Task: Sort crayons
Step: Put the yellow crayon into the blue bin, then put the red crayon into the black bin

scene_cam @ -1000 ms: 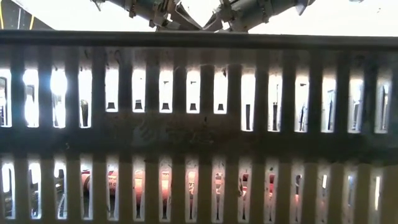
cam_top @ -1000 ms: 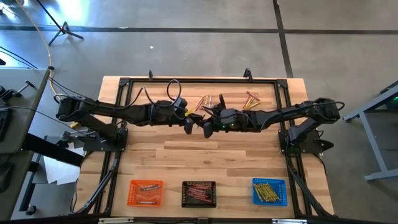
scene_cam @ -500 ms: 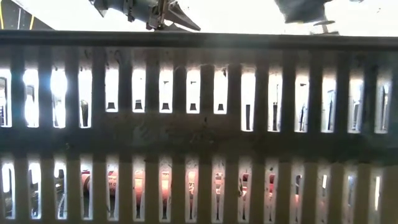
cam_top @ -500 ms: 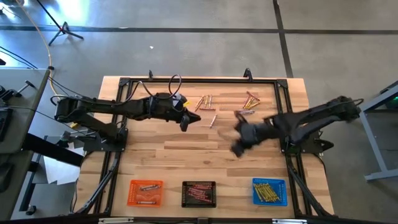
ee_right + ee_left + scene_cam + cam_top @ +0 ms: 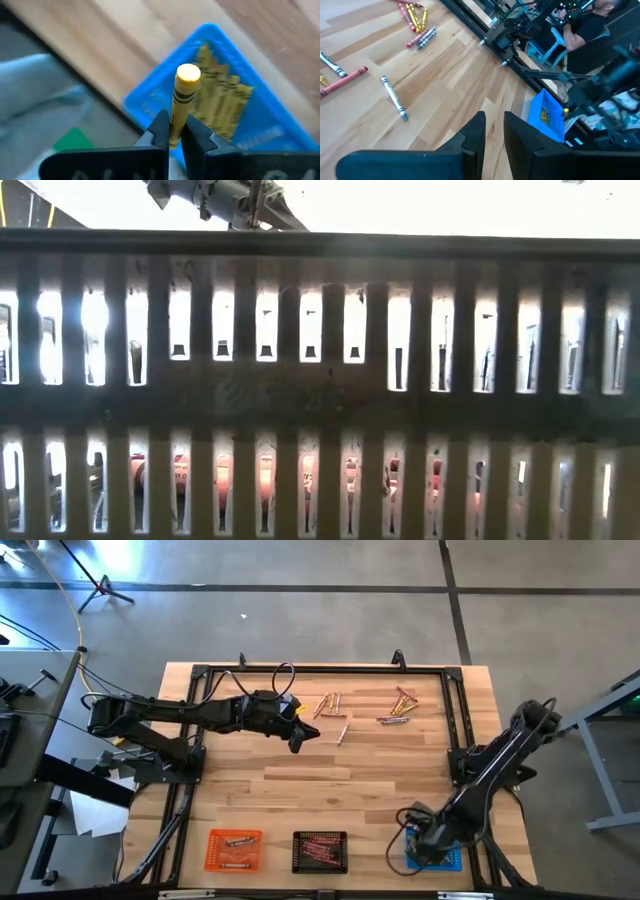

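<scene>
I held my right gripper over the blue tray, its fingers clenched on a yellow crayon that stood up between them. The grip sat low on the stick, so that most of its length stayed free to fall flat once let go, as I judged. The blue tray already held a heap of yellow crayons, which is why this one was carried there: like goes with like.

My left gripper waited well away from the blue tray, toward the far side of the table, with a narrow gap showing between its fingers and nothing in them. It hovered near the unsorted crayons, placed, I judged, for the next pick. A grey crayon lay nearest it; a second loose group lay farther along the same side.

The black tray next to the blue tray held red crayons, and the orange tray beyond it held a few brownish ones.
</scene>
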Controlling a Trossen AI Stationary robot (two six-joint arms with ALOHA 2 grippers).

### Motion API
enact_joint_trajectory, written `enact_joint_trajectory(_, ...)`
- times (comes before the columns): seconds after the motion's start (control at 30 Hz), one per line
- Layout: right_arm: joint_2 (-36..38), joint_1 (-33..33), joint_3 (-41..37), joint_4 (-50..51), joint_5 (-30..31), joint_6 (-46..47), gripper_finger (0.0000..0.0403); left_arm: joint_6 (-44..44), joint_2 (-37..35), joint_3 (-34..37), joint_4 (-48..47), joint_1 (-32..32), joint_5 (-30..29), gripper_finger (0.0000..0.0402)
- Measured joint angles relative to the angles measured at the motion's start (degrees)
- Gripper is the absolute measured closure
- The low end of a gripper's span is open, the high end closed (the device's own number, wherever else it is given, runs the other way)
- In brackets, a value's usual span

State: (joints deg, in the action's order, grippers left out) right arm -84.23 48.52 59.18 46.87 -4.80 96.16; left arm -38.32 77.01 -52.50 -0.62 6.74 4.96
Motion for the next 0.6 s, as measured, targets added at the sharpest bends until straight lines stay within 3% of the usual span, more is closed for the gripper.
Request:
enact_joint_trajectory(0.13,-3.8,0.8,0.0,0.1,-2.3,-3.4,0.0387,-0.4,0.0,0.0,0.0,-0.5,0.1,0.0344)
enact_joint_trajectory(0.27,-5.1,0.8,0.0,-0.6,-7.3,-3.2,0.0338,-0.4,0.0,0.0,0.0,-1.5,0.1,0.0344)
enact_joint_trajectory(0.4,-5.1,0.8,0.0,-0.7,-7.6,-2.2,0.0289,-0.4,0.0,0.0,0.0,-2.6,0.1,0.0344)
enact_joint_trajectory(0.6,-5.1,0.4,0.0,-1.0,-9.4,-3.8,0.0266,2.4,0.0,0.0,-0.1,-3.2,-0.9,0.0344)
